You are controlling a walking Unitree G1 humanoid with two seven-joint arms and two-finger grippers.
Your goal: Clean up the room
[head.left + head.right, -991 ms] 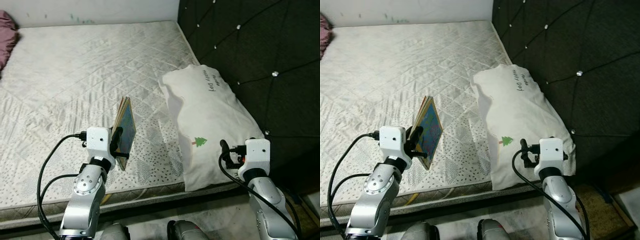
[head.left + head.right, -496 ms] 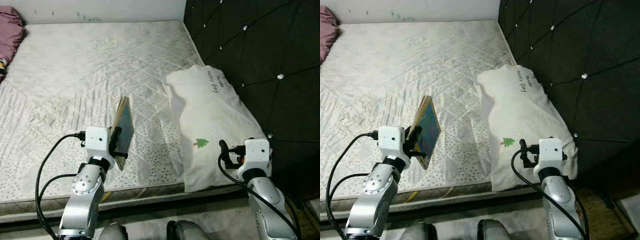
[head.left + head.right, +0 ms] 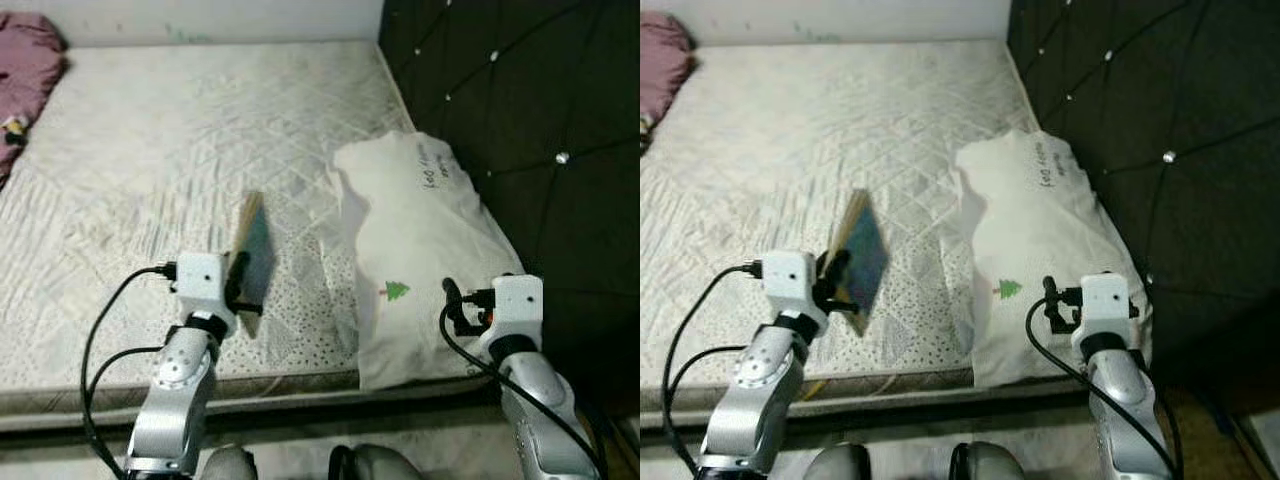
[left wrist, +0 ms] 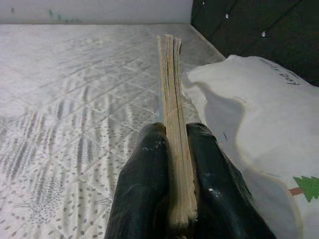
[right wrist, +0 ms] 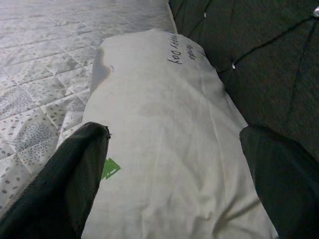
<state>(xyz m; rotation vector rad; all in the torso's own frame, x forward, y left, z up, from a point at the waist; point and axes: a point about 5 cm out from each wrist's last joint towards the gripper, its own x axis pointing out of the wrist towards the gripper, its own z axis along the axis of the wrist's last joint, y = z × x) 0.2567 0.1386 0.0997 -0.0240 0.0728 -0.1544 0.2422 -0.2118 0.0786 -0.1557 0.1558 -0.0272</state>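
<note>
- our left gripper (image 4: 172, 174) is clamped on a thin book (image 3: 252, 250), its two black fingers (image 4: 142, 184) pressed against the covers on either side near the lower end.
- the book stands on edge, upright with a slight tilt; its long axis runs up and away from the gripper, over the near part of the mattress (image 3: 150, 150), and it does not appear to touch the mattress.
- we judge the coming move turns on this: the book is already in the left gripper, so wherever it goes, the left arm carries it; the right arm is not needed for it.
- our right gripper (image 5: 174, 164) has its fingers spread wide apart, holding nothing, and it hovers just above the near end of the white pillow (image 3: 420, 250).
- the pillow lies lengthwise along the dark tufted headboard (image 3: 520, 110), its long axis running away from the right gripper, so that arm is the nearer one to it.
- a pink cloth (image 3: 25, 75) lies at the far left corner of the mattress, well apart from both grippers.
</note>
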